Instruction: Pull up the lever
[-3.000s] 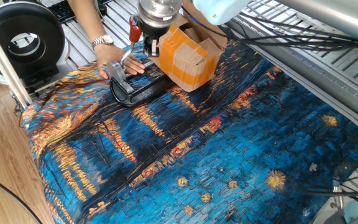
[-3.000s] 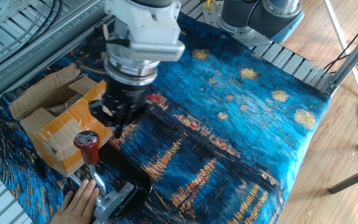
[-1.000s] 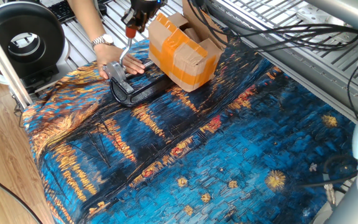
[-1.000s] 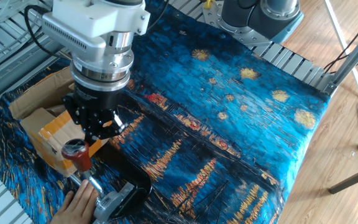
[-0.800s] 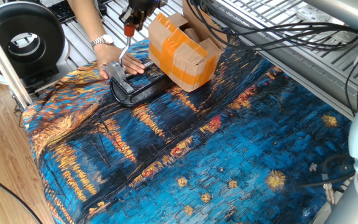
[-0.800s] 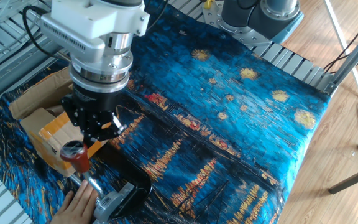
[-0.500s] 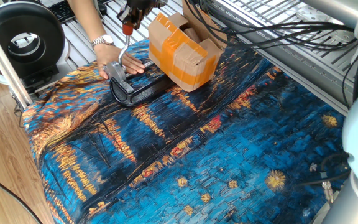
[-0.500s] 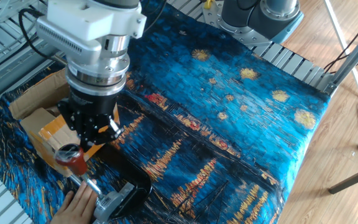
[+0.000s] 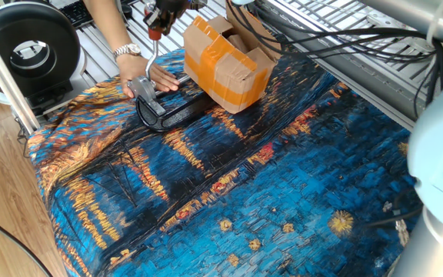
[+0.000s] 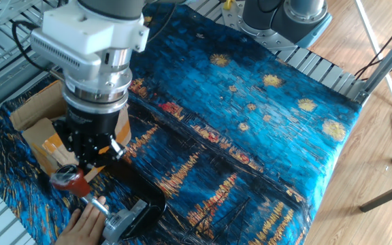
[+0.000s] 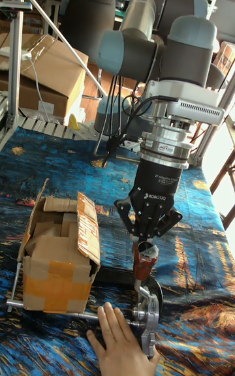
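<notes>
Gripper [image 11: 145,240] stays pressed against lever [image 11: 145,262] knob; rod now swung steeper beneath it — pull nearly complete, I judge.

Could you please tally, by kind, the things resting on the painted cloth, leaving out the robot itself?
Lever assemblies: 1, the lever on its bracket
Cardboard boxes: 1, the orange-taped box
Human hands: 1, the hand pressing on the bracket
Total: 3
</notes>
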`<state>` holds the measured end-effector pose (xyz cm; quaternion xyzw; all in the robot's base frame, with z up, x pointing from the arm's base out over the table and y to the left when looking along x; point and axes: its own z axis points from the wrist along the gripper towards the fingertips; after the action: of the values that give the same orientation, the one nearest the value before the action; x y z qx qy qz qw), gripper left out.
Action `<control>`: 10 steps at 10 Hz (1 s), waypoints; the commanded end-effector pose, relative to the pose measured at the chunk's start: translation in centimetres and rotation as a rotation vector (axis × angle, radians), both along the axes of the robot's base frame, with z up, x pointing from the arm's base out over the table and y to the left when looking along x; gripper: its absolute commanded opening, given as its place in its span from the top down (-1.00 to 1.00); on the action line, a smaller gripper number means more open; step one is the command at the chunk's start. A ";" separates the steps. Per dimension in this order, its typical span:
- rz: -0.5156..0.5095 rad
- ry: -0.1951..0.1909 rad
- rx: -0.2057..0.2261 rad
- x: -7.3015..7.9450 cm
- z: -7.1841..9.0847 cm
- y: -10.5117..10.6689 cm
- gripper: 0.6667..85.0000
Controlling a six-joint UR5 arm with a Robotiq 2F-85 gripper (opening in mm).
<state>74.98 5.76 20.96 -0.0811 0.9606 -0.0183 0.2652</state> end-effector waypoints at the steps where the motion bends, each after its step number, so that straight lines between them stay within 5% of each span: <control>1: -0.004 -0.023 0.023 1.3 -0.3 0.2 0.98; 6: 0.024 -0.102 0.032 3.9 -0.3 0.7 0.98; 10: 0.016 -0.094 0.033 4.8 -2.1 0.5 0.98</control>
<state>79.08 6.46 19.74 -0.0879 0.9465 -0.0073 0.3105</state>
